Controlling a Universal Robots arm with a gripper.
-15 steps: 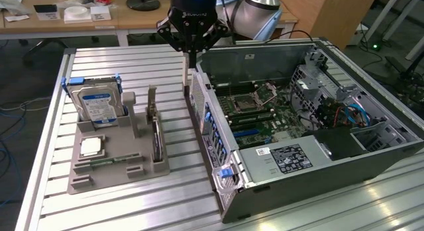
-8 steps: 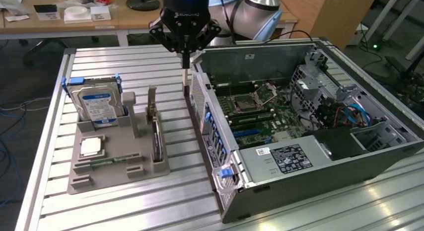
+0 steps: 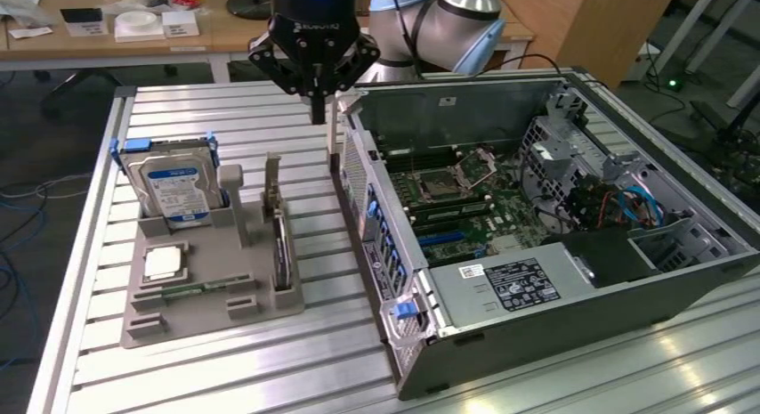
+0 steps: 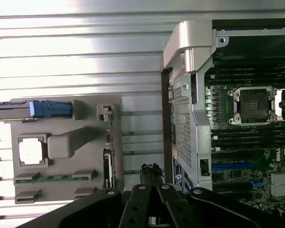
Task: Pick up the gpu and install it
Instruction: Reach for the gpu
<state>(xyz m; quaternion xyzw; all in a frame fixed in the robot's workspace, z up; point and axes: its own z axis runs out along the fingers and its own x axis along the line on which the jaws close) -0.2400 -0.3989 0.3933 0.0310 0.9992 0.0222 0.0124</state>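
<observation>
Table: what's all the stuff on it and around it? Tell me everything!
table: 1, silver, under everything
tray: 1, grey, on the table, exterior view's left
hard drive: 1, silver with a blue label, upright at the tray's far end
chip: 1, silver, flat in the tray
memory stick: 1, green, on edge in the tray
gpu: 1, dark, on edge in the tray, side nearest the case
case: 1, grey, open, exterior view's right
desk: 1, wooden, behind the table
arm: 1, grey-blue, behind the case
hand: 1, black, shut, above the table between tray and case
</observation>
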